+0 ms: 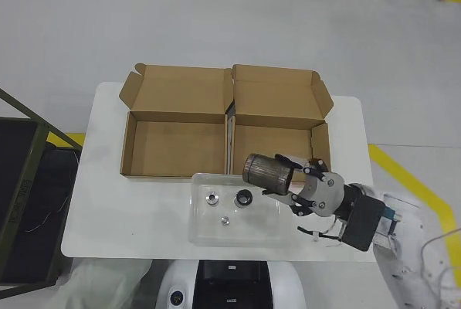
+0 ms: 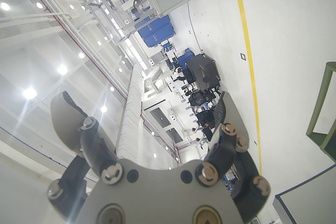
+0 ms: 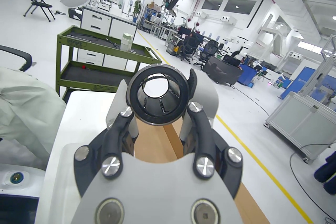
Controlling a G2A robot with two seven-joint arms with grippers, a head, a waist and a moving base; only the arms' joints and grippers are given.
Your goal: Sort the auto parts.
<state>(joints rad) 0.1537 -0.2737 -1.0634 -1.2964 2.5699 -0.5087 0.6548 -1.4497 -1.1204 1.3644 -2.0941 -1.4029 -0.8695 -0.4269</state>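
Left gripper (image 2: 143, 107) stands spread wide with nothing between its fingers, aimed out at the room rather than at the table.

Going across the table in the top view, the left cardboard box (image 1: 176, 151) comes first. Just in front of it is a clear tray (image 1: 195, 232) holding a silver ring (image 1: 211, 198), a small silver piece (image 1: 225, 220) and a black ring (image 1: 245, 197).

Next is the metal cylinder (image 1: 267, 171), clamped in the right gripper (image 1: 288, 179). It hangs where the tray's far edge meets the near wall of the right cardboard box (image 1: 272, 143).

The cylinder lies roughly level. Its long axis runs left to right across the table, in line with the gripper's reach. One open end points left, toward the wall between the two boxes. The other end faces back at the wrist, and the right wrist view looks straight down the hollow bore. The fingers (image 3: 119, 101) pinch its sides near the wrist end.

This looks like the carrying step, with the part lifted but not yet dropped. The next move likely means going farther over a box, probably the right one. The jutting left end must stay clear of the walls before the part is lowered and let go.
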